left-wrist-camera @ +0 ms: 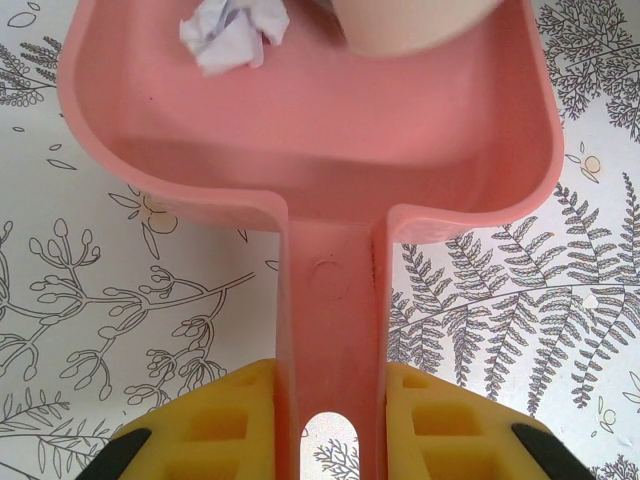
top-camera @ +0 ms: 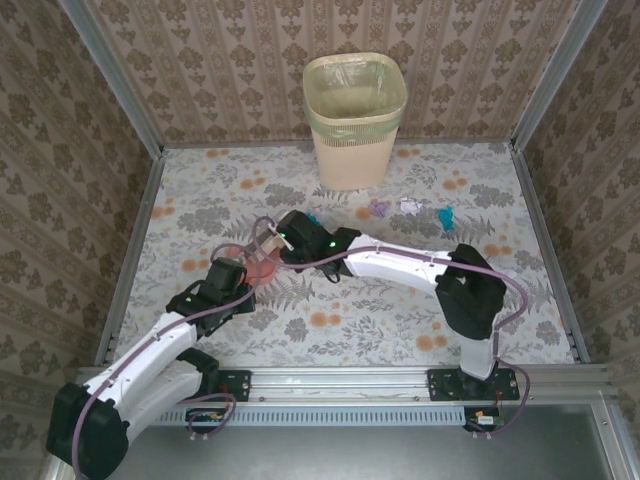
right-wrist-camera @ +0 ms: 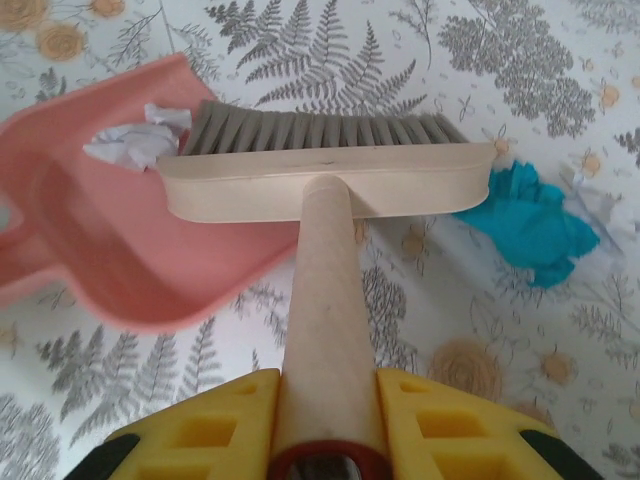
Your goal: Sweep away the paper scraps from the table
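R gripper point(right-wrist-camera: 328, 415) was clamped shut on the brush point(right-wrist-camera: 330, 185) handle. L gripper point(left-wrist-camera: 330, 425) was clamped on the dustpan point(left-wrist-camera: 300, 140) handle.

Key relation, R wrist view: teal scrap point(right-wrist-camera: 527, 222) lay just beside the brush head's right end, w/ the pan to the head's left. The head's long axis ran left-right across the frame, so the sweep prob. needed to go right-to-left.

White scrap point(left-wrist-camera: 228, 35) sat in the pan. Top view: lilac scrap point(top-camera: 379, 208), 2nd white scrap point(top-camera: 409, 206) and 2nd teal scrap point(top-camera: 446, 215) lay on the counter point(top-camera: 400, 330), centre-right, below the bin point(top-camera: 355, 120). R arm was nearer them.

Scraps: crumpled, light paper. Pan: smooth pink plastic. Brush: cream, stiff grey bristles.
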Robot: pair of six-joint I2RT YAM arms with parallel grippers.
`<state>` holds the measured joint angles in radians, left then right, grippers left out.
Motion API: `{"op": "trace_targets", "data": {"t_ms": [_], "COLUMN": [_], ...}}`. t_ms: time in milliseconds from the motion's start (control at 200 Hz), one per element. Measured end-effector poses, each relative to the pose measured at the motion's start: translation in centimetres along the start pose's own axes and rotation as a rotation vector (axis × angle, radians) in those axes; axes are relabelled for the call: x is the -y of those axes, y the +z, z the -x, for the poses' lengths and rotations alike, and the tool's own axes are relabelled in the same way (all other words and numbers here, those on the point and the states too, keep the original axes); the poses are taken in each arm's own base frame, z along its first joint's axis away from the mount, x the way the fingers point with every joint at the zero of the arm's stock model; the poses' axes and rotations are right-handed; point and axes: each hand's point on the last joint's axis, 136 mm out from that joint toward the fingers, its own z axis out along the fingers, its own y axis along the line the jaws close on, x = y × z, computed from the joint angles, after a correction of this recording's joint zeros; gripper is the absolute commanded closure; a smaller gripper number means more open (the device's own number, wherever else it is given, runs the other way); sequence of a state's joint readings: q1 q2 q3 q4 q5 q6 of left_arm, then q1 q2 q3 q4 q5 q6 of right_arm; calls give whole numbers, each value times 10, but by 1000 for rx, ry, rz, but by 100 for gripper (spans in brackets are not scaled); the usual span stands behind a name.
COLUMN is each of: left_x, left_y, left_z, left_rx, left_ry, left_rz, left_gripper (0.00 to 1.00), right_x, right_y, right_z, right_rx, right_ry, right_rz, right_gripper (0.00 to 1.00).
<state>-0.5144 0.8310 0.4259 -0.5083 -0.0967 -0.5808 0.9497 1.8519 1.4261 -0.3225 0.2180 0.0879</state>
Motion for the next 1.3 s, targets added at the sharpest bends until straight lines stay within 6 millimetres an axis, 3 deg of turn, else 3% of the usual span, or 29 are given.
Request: {"op": "trace_targets", "data": {"t_ms": [125, 300, 510, 845, 1105, 1300], "left_x": [0, 4, 7, 12, 28, 48], "left_y": [-1, -6, -12, -23, -40, -46], "left_z": [0, 4, 5, 7, 15, 12], "left_rx": [3, 30, 51, 121, 215, 246], "left_ry": [0, -4, -6, -1, 57, 177], "left_rz": [-2, -30, -60, -127, -222, -271], "left_gripper": [100, 100, 100, 100, 100, 100], "right_x": [3, 10, 21, 63, 88, 97], "right_y": [-28, -69, -95, -145, -142, -148], "right_z": [0, 15, 24, -25, -80, -92], "right_rx": [31, 124, 194, 317, 336, 425], "right_ry": [26, 73, 112, 171, 222, 263], "right_rz": [17, 30, 4, -126, -220, -249], "right_gripper": [100, 100, 100, 100, 100, 100]}}
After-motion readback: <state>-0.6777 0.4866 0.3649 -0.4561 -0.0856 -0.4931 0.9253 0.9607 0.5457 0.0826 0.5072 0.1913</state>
